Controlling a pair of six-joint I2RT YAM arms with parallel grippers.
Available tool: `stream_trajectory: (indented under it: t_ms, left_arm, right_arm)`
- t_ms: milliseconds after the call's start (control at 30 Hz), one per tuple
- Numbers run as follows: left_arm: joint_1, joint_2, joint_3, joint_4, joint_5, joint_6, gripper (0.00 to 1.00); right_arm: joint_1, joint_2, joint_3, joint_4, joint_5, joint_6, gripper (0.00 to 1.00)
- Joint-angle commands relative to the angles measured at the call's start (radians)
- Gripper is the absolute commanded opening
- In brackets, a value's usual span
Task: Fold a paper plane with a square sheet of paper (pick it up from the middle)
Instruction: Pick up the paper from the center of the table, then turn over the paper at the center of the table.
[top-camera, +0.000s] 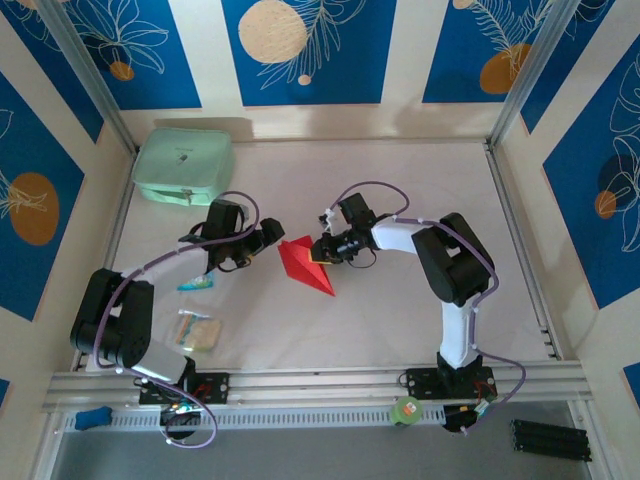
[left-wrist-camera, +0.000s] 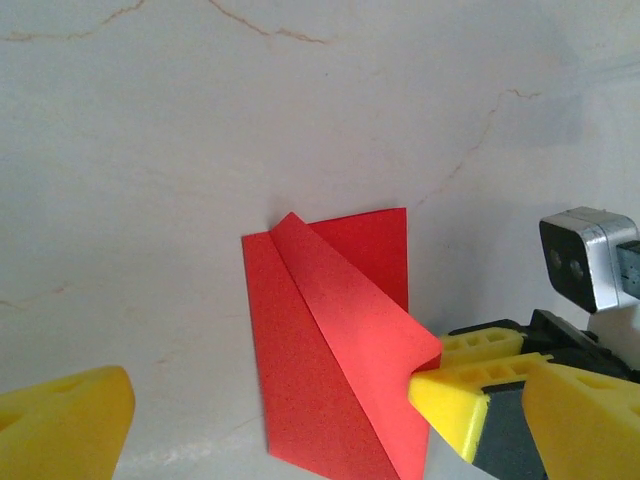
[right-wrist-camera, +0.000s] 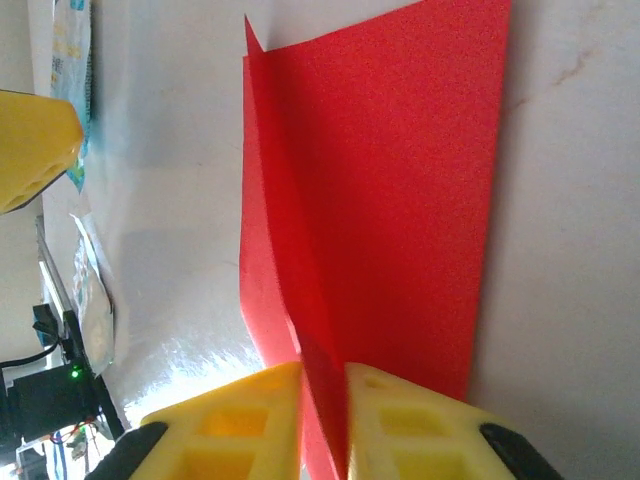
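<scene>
The right gripper is clenched on a raised flap of the thin, bright red paper sheet, which lies partly folded mid-table, seemingly to keep the crease lifted, while the left gripper hangs spread wide and empty just beside it.

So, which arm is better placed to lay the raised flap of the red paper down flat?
Probably the right. The right gripper is shut on the raised flap of the red paper; the left gripper stands open beside the paper, holding nothing.
</scene>
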Motion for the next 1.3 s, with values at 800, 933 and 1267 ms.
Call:
stream_trajectory:
  t_ms: [800, 933, 1267]
  left_arm:
    - [-0.043, -0.053, -0.015, 0.548, 0.371, -0.173, 0.79]
    - [-0.052, -0.027, -0.019, 0.61, 0.399, -0.198, 0.71]
    - [-0.054, -0.029, -0.035, 0.588, 0.371, -0.188, 0.65]
  right_arm:
    - [-0.092, -0.256, -0.124, 0.499, -0.322, 0.47, 0.04]
    - [-0.094, -0.263, -0.128, 0.537, -0.34, 0.517, 0.05]
    - [-0.107, -0.283, -0.158, 0.595, -0.337, 0.57, 0.05]
